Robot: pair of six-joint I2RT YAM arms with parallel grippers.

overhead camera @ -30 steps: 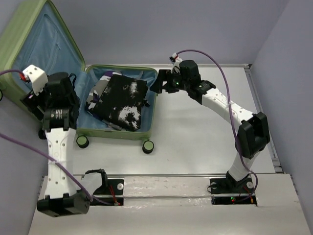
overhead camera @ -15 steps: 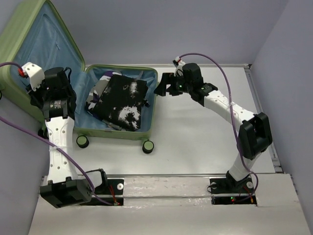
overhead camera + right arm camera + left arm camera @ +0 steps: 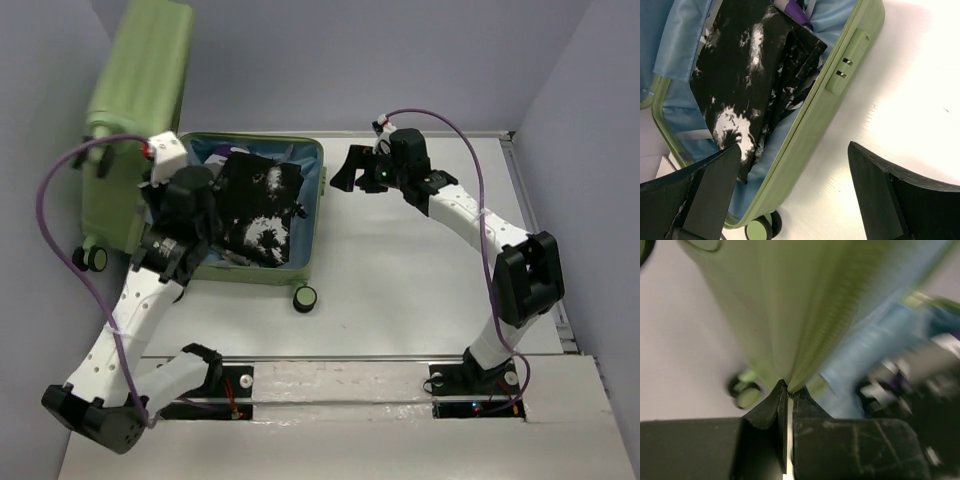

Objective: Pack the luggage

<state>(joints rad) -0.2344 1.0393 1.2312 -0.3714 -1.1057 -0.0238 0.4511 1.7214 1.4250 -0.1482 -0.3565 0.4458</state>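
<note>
My left gripper (image 3: 786, 387) is pinched almost completely shut, with only a thin sliver of light between the two dark fingers. Their tips are closed on the edge of the luggage (image 3: 135, 90) lid. In my left wrist view the picture is blurred, but the ribbed light-green shell fans up and away from my fingertips. A black-and-green wheel (image 3: 745, 392) sits just left of them, and the light blue lining shows off to their right.

From above, the lid stands nearly upright, with its ribbed outer face showing, on the far side of my left fingers. The open lower half lies flat on the white table (image 3: 400, 270) beside them. Another wheel (image 3: 305, 298) is at its near corner.

My right gripper (image 3: 794, 150) stands wide open and holds nothing. It hangs over the table just outside the case's right-hand wall. Between and beyond my right fingers (image 3: 715, 190) runs the smooth green rim with its small combination lock (image 3: 845, 67). Past my left-hand finger, the blue-lined tray holds a folded black garment (image 3: 750, 75) mottled with white. It lies against the rim, with a bit of purple fabric (image 3: 797, 12) at its far end. A green wheel (image 3: 760, 230) pokes out below the rim, close under that same finger. Bare table lies beyond the other finger.
</note>
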